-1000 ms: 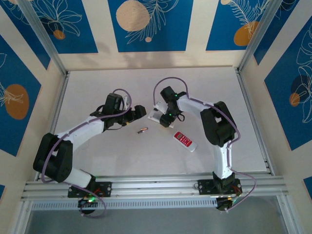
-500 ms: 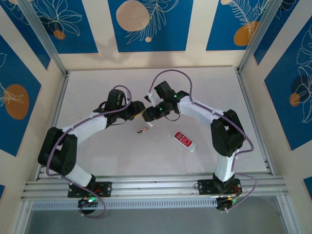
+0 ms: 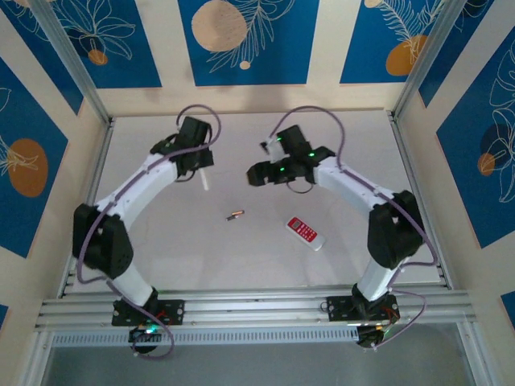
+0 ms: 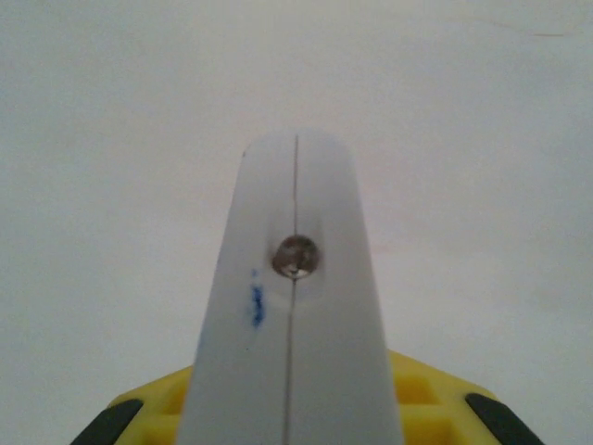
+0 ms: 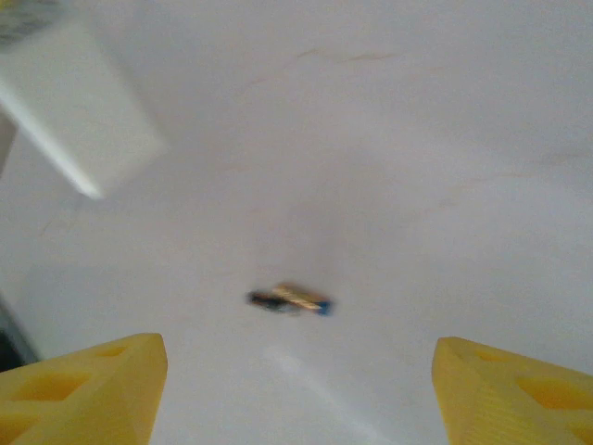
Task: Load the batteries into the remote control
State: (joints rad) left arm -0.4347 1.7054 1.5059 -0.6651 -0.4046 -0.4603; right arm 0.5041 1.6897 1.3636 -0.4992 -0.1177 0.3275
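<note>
Left gripper (image 4: 295, 408): jaws clamped on a white piece (image 4: 295, 204) that stuck out straight ahead of the fingers, clear of the table (image 3: 338, 145). It showed a fine seam down its middle and a small round metallic spot (image 4: 296, 257) on that seam. I could not tell whether this piece was a cover or another part of the remote. Right gripper (image 5: 298, 371): jaws wide apart, nothing between them, hanging above the table. Two batteries (image 5: 289, 298) lay together flat on the table ahead of the right fingers, roughly centred in the gap but well below it, and blurred in the wrist view. From above they sat apart from both grippers, on the side nearer the arm bases. Farther off to the right of the batteries lay the remote control (image 3: 306, 232), red-and-white face up, near the batteries but not touching it, and its battery bay was not visible. Judgement: the step in hand was carrying the white piece away with the left gripper, and no cell was loaded yet. The next move called for lowering the right gripper over the red-and-white remote control, jaws square across its body, and closing gently.
</note>
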